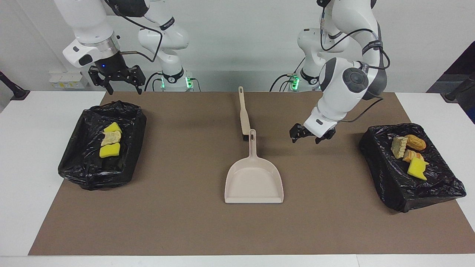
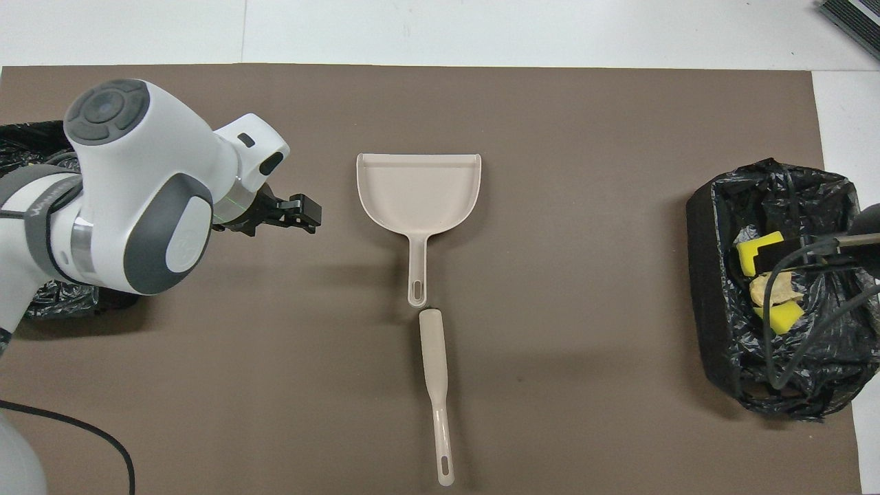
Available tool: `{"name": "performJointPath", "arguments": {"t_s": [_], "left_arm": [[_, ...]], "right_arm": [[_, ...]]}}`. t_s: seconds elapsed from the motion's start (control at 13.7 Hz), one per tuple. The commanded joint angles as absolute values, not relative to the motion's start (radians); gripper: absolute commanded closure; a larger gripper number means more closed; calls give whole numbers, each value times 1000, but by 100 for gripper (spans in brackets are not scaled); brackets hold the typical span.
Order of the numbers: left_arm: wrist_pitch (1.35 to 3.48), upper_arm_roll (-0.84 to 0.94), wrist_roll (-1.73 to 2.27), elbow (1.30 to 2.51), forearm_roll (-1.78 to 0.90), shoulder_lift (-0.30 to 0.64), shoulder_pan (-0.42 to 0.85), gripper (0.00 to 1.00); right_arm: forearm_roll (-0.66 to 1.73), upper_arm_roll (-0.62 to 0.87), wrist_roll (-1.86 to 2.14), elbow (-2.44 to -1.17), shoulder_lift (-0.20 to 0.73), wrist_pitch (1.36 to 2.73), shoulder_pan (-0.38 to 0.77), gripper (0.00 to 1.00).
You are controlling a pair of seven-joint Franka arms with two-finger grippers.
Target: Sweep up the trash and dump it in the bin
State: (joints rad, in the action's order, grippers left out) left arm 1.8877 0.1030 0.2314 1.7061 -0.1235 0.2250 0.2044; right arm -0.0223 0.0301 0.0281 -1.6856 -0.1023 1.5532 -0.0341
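Observation:
The trash lies in two bins lined with black bags. The bin (image 1: 74, 159) at the right arm's end holds two yellow sponge chunks (image 1: 110, 150) and a tan bread piece (image 1: 111, 138); these also show in the overhead view (image 2: 756, 249). The bin (image 1: 426, 185) at the left arm's end holds several pieces: bread (image 1: 399, 147), a brown pastry (image 1: 415, 142) and a yellow sponge (image 1: 417, 168). My right gripper (image 1: 124, 89) is open and empty, raised near its bin's nearer edge. My left gripper (image 1: 307, 140) is open and empty, raised over the mat between the dustpan's handle and its bin.
A beige dustpan (image 1: 254, 178) lies empty mid-mat, its handle toward the robots. A beige brush (image 1: 243, 111) lies in line with it, nearer the robots, its head by the dustpan's handle. A brown mat (image 1: 185, 222) covers the table. My left arm hides most of its bin (image 2: 27, 137) overhead.

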Motion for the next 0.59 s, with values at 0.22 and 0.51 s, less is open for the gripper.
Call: {"name": "performJointPath", "arguments": {"t_s": [0.22,0.51], "left_arm": [[1878,109,199,1697,-129,169,95,0],[1865,110,146,1663,-75,170,34,0]], "right_arm": [[-5,35,60,-1667,-94,1536,-52,0],[-5,35,60,-1667,-94,1536,-52,0]]}}
